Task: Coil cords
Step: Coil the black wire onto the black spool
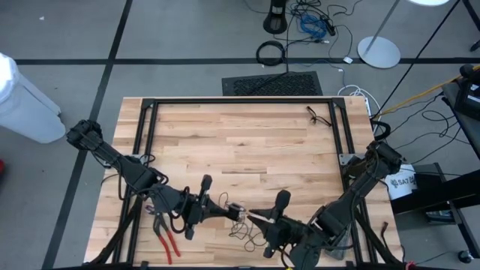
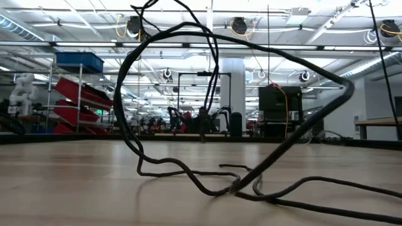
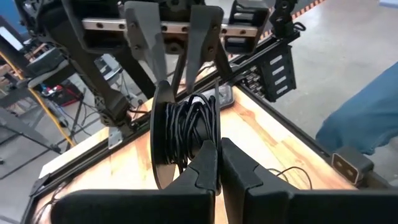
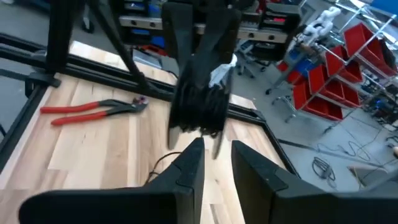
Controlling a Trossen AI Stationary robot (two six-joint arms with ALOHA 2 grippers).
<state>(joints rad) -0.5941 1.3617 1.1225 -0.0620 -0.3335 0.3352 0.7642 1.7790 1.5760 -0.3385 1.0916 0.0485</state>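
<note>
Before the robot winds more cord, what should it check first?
1. Coil held: ok. The left end effector is shut on the cord bundle, with the right end effector facing it from the other side.
2. Right end effector grip on the bundle: not ok, it is not closed on it.
3. Loose cord free to pull: not ok. The slack lies in tangled loops on the table.
4. Pliers out of the way: ok. The red-handled pliers lie beside the left arm, apart from the cord.
5. Far end of the cord: cannot tell, it is hidden among the loops.
</note>
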